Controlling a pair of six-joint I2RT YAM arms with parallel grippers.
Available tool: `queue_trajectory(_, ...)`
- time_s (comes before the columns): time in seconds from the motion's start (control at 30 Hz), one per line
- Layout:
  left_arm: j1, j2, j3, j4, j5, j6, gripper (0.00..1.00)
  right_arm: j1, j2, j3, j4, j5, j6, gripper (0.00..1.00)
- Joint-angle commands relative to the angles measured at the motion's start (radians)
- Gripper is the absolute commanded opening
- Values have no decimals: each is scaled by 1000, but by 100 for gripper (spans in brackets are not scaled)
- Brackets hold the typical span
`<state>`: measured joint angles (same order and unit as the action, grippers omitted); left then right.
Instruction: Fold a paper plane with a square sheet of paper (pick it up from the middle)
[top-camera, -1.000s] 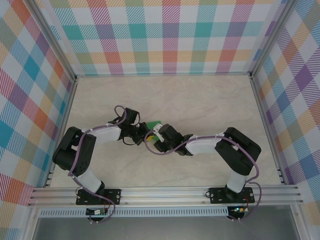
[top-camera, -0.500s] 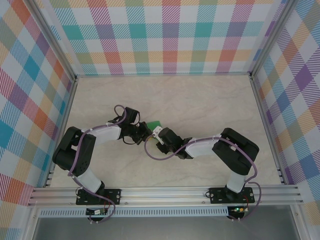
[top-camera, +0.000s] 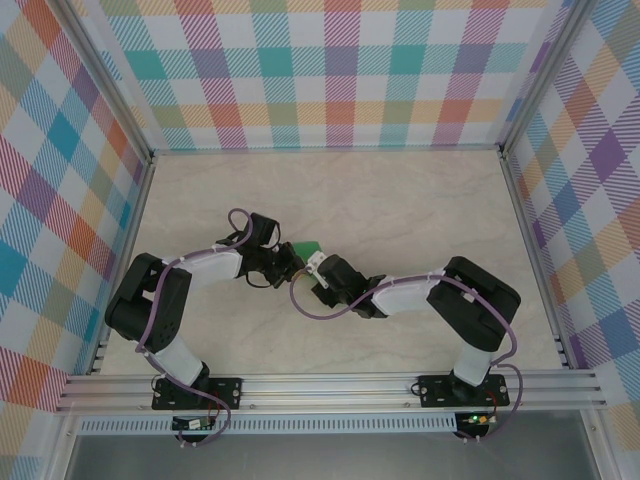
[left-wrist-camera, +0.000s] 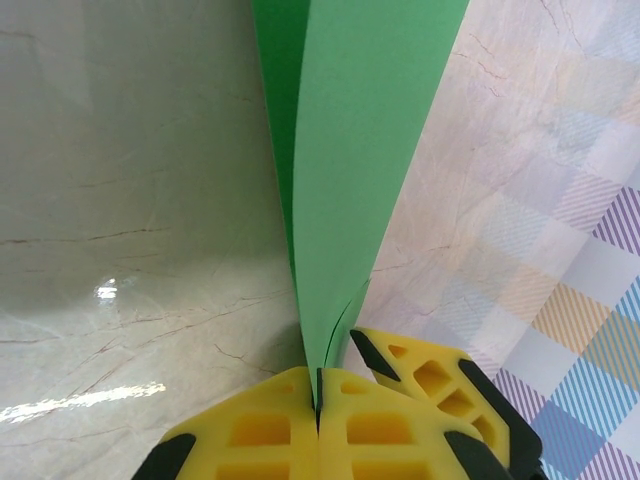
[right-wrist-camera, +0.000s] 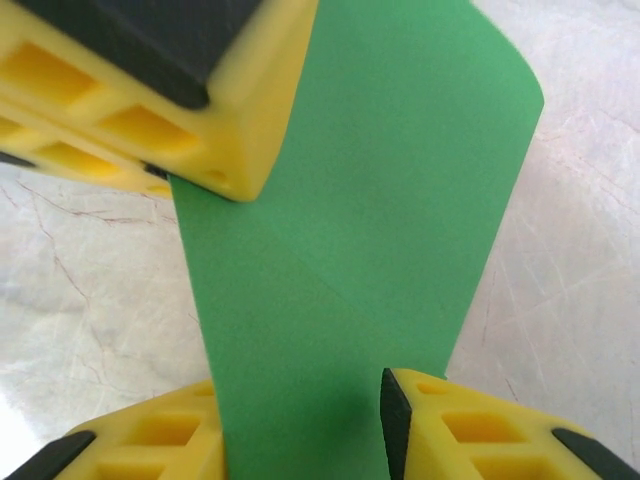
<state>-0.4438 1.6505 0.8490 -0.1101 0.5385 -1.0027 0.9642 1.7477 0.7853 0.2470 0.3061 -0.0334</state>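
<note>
Now | paper (left-wrist-camera: 350, 150): doubled over into two layers, between both grippers, mid table (top-camera: 420, 200) | left gripper (left-wrist-camera: 318, 385): clamped on both layers | right gripper (right-wrist-camera: 300, 392): fingers part-way apart astride the paper, can't tell if gripping | progress: late, I'd say. Folded to a narrow dart shape, tapering to a nose

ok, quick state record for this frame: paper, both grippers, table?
paper: green, two layers showing, between the two grippers
left gripper: shut on paper, pinching it at one end
right gripper: open, paper running between its fingers
table: pale marbled top behind the paper
</note>
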Motion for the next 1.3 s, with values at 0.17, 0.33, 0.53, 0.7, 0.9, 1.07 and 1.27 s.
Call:
queue_trajectory(0.17,-10,0,24,-31,5,0,4,7,-27,14,-8,-17,15,31)
queue_trajectory(0.33,-6,-10,41,-52,5,14,7,8,-11,19,-11,-30,26,20)
queue_trajectory(0.53,55,-60,68,-125,-11,67,31,-3,-21,16,-14,-82,73,11)
queue_trajectory(0.7,122,-132,43,-130,-16,93,51,-45,-40,8,-9,-198,173,8)
queue_trajectory(0.9,135,-215,-51,0,-6,85,62,-107,-45,-7,33,-371,332,6)
queue_trajectory(1.07,121,-238,-143,150,24,53,58,-169,-52,-36,100,-508,462,5)
queue_trajectory(1.27,57,-186,-201,290,44,32,44,-222,-48,-66,170,-621,564,5)
